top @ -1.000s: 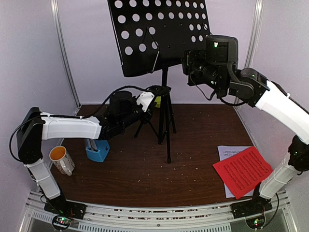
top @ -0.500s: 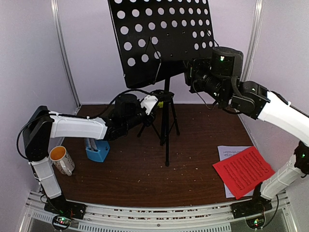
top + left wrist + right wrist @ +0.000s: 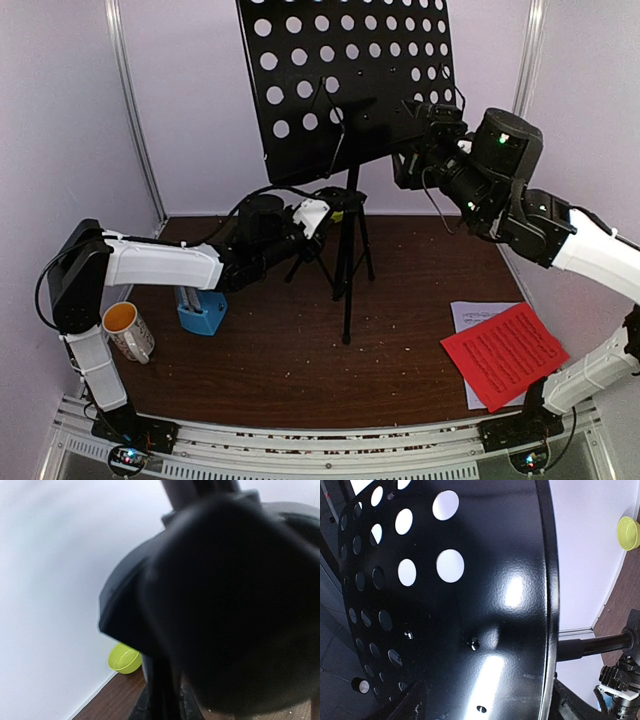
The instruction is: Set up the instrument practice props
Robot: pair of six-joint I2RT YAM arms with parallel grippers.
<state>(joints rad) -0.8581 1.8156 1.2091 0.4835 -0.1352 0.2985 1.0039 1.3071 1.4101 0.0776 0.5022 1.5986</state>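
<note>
The black perforated music stand (image 3: 350,80) stands on its tripod at the back middle of the table. My left gripper (image 3: 335,208) is shut on its pole just under the desk. In the left wrist view the stand's dark hub (image 3: 230,605) fills the frame and hides the fingers. My right gripper (image 3: 418,125) is open at the desk's lower right edge, and the desk (image 3: 470,605) lies between its spread jaws (image 3: 490,707). The red music sheet (image 3: 503,353) lies on the white music sheet (image 3: 468,314) at the front right. The blue metronome (image 3: 200,310) stands at the left.
A white mug (image 3: 127,330) with a yellow inside stands at the front left beside the metronome. A lime-green bowl (image 3: 124,658) sits against the back wall behind the stand. White walls close in the table on the left, back and right.
My right gripper has opened and drawn back to the right. The stand's desk has moved a little to the right. The left gripper has kept its hold.
</note>
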